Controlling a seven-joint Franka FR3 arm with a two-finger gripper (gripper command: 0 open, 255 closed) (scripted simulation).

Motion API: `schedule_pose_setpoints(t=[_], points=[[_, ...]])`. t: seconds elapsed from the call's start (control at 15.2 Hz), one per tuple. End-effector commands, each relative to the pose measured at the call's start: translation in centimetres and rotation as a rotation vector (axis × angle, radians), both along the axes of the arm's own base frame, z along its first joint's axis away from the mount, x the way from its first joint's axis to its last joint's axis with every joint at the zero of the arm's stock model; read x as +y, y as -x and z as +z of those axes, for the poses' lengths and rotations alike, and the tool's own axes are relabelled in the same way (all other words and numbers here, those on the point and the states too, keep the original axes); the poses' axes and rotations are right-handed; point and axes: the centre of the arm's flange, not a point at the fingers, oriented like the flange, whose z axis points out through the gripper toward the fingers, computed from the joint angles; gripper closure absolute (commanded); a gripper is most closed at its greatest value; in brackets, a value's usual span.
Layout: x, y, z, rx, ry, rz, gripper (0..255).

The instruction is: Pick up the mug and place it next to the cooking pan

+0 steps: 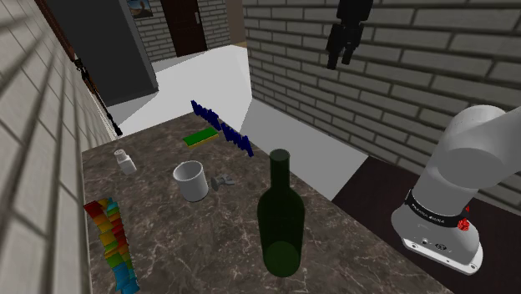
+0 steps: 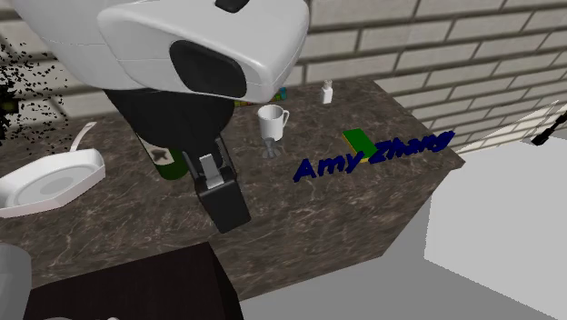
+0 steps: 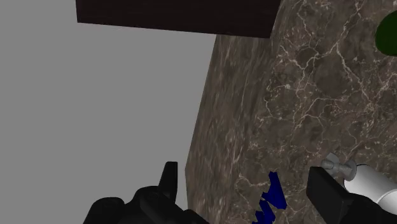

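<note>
Marbled counter [image 1: 209, 242]: mug [image 1: 191, 180] apart from tool [image 3: 245, 173]

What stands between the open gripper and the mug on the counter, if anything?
Nothing tall. The gripper hangs high above the edge of the counter; the mug stands free. Only low blue letters and a small grey piece lie on that side; the green bottle stands aside.
</note>
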Motion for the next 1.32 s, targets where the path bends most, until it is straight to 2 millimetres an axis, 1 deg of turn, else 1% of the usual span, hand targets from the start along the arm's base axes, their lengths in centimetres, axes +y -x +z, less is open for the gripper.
schedule_pose_setpoints(t=[0.0, 1.25], points=[[0.0, 0.0, 0.0, 0.000, 0.000, 0.000, 0], [19.4, -12.7, -10.6, 0.019, 0.026, 0.066, 0]])
